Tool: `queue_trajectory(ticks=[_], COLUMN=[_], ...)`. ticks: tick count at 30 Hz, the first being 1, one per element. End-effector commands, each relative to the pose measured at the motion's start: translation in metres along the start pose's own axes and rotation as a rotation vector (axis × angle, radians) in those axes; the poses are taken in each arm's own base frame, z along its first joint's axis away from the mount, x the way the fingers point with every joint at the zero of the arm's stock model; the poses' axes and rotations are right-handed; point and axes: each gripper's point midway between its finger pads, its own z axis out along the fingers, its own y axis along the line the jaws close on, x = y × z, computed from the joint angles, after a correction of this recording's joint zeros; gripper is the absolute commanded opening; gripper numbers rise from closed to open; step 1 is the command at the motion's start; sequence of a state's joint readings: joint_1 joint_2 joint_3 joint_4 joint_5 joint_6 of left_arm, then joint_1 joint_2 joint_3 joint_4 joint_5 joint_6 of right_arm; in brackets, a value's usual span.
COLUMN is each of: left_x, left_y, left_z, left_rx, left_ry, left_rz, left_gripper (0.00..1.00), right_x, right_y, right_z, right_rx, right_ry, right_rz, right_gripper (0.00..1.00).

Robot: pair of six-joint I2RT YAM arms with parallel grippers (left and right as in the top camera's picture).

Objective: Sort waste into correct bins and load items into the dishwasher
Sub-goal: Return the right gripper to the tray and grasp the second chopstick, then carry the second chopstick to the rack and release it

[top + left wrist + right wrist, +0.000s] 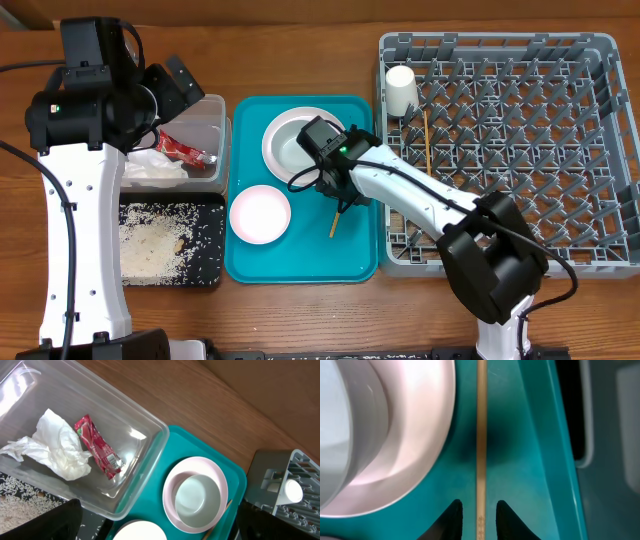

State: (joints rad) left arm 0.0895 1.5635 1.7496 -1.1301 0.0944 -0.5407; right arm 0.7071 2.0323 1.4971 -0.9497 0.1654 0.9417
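The right gripper (pixel 479 511), nearly shut, is straddling a thin wooden chopstick (pixel 481 435) lying on the teal plastic tray (pixel 530 460) beside the round pink-white plate (pixel 420 420). A centred, level pinch looks best.

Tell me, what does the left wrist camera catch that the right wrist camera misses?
Only the left wrist view: the clear tub holding the crumpled napkin and red wrapper, plus the white cup in the grey rack. Only the right wrist view: its own nearly shut tool, one fingertip on each side of the chopstick. Both: the teal tray, that chopstick and the pink-white plate.
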Motion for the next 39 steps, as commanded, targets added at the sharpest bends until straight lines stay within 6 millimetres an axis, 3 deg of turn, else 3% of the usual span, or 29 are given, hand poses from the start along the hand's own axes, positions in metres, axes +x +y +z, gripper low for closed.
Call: queue_trajectory(ticks=[1,9,19,21,24,28,32,35,39], left_x=[-0.005,-0.005,-0.005,-0.005,-0.005,-0.005,-0.005,-0.005,-0.005], left_y=[-0.005,-0.005,-0.005,-0.005,-0.005,-0.005,-0.005,-0.005,-0.005], left_z=[-0.010,-0.010,-0.010,-0.010,-0.010,-0.010,-0.010,-0.010,-0.010], left_rx=[0.022,0.023,0.022,0.022,0.023,0.023,0.023,0.023,0.022], left_ry=[-0.026,-0.026,-0.026,-0.026,-0.026,-0.026,-0.026,-0.026,-0.026], left_rz=[0.015,0.015,0.015,0.015,0.015,0.015,0.015,0.015,0.015], left_gripper=[1.00,1.00,1.00,1.00,1.00,1.00,1.00,1.00,1.00], right_x=[-0.002,-0.003,-0.001,-0.003,-0.003,-0.004,-0.017,-0.037,-0.069], right_y=[-0.002,-0.005,-0.009,-0.011,-0.011,-0.011,-0.009,-0.007,0.000], right_z=[0.011,0.023,0.047,0.048,0.049,0.046,0.020,-0.020,-0.091], right_rx=[0.026,0.026,0.005,0.001,-0.001,-0.003,-0.013,-0.046,-0.142], right_ry=[-0.008,0.024,0.125,0.139,0.141,0.140,0.133,0.106,0.010], right_rz=[0.001,0.022,0.055,0.068,0.072,0.072,0.049,0.027,-0.139], right_gripper=[0.24,0.14,0.14,0.14,0.04,0.04,0.04,0.04,0.04])
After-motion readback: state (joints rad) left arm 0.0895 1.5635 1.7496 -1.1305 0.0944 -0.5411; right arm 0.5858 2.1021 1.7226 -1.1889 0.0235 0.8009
